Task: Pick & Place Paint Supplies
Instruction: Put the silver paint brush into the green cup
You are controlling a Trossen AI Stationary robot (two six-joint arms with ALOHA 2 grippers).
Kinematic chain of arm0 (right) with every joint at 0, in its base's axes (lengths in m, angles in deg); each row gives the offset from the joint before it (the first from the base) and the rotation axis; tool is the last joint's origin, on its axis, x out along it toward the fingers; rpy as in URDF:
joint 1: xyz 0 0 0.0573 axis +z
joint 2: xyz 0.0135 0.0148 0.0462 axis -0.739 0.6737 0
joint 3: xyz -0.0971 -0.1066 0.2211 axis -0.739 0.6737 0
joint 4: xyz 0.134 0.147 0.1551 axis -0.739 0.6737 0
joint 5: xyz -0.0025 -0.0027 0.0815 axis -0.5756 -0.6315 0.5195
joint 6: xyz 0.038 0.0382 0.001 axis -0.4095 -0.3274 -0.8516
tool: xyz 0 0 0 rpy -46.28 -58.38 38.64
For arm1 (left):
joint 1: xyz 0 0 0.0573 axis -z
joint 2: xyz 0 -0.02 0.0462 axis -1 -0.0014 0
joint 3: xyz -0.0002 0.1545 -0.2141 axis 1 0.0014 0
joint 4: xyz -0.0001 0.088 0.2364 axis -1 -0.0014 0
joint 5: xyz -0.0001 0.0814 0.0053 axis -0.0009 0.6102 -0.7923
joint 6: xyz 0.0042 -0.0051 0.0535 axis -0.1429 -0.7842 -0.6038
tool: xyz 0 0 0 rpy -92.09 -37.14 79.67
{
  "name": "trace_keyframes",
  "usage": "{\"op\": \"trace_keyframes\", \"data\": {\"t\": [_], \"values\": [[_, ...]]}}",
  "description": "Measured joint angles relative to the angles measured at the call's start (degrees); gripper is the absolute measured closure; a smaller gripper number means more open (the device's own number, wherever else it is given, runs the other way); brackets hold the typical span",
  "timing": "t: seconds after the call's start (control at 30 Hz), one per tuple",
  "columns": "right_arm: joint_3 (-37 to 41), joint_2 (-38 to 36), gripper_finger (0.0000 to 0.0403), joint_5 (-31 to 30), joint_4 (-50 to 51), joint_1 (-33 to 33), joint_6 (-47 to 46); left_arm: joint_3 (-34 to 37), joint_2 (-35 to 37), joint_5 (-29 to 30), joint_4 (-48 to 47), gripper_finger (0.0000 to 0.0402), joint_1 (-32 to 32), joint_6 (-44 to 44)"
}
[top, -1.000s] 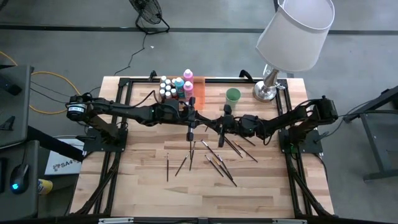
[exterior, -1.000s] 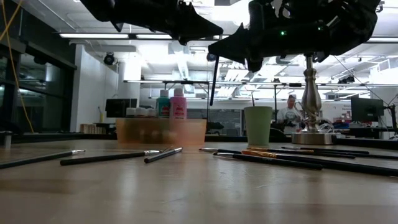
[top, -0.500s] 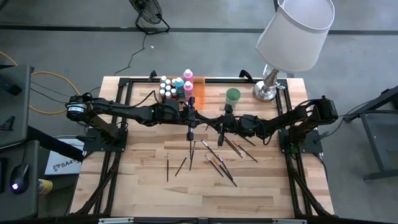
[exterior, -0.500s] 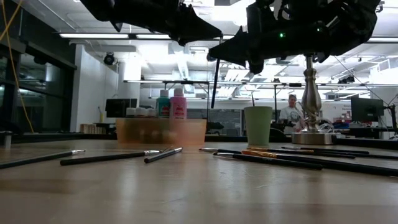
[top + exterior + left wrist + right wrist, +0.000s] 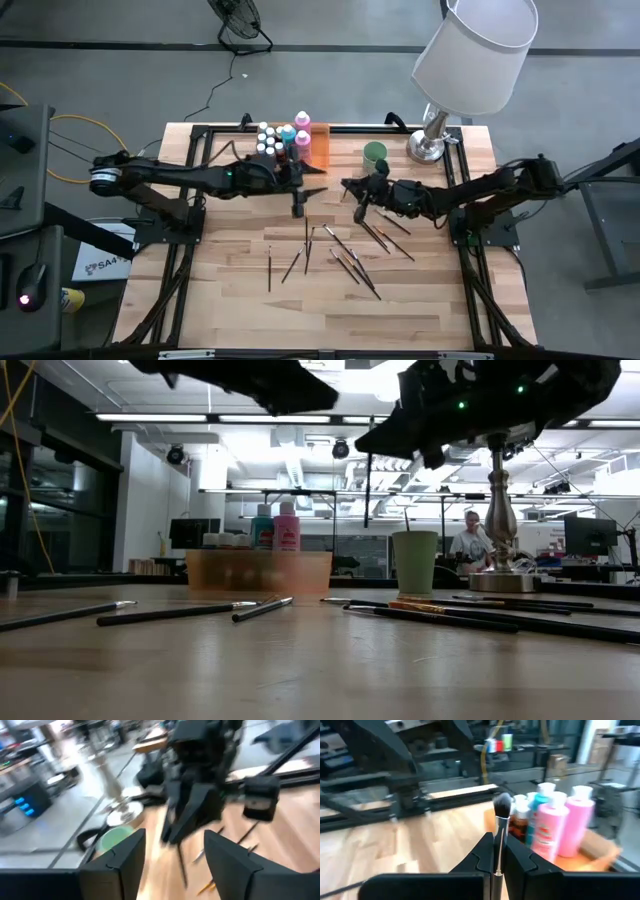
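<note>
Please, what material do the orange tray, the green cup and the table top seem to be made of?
Orange tray: probably plastic, translucent, since the bottles show faintly through its wall. Green cup: looks like matte plastic or paper; pale, no shine. Table top: wood, light planks with visible grain and joints, smooth finish.

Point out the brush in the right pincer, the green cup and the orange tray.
Brush [image 5: 502,806]: right wrist view, on its dark bristle head.
Green cup [image 5: 414,563]: low view, middle of its side wall.
Orange tray [image 5: 258,572]: low view, its front wall.
</note>
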Motion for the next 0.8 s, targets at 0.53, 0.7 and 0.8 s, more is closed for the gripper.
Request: {"op": "trace_keyframes", "data": {"t": [0.53, 0.7, 0.8], "values": [[0.00, -18.51, 0.0391, -19.78, 13.34, -4.93, 3.21, 4.17, 13.10, 7.70, -21.80, 0.0194, 0.00, 5.39], [0.00, -18.45, 0.0391, -19.73, 14.14, -10.18, 3.02, 7.70, 16.30, 8.12, -22.00, 0.0194, -0.02, 6.16], [0.00, -16.92, 0.0391, -19.25, 14.46, -13.45, 0.96, 9.34, 17.96, 8.14, -22.00, 0.0194, -0.02, 7.38]]}}
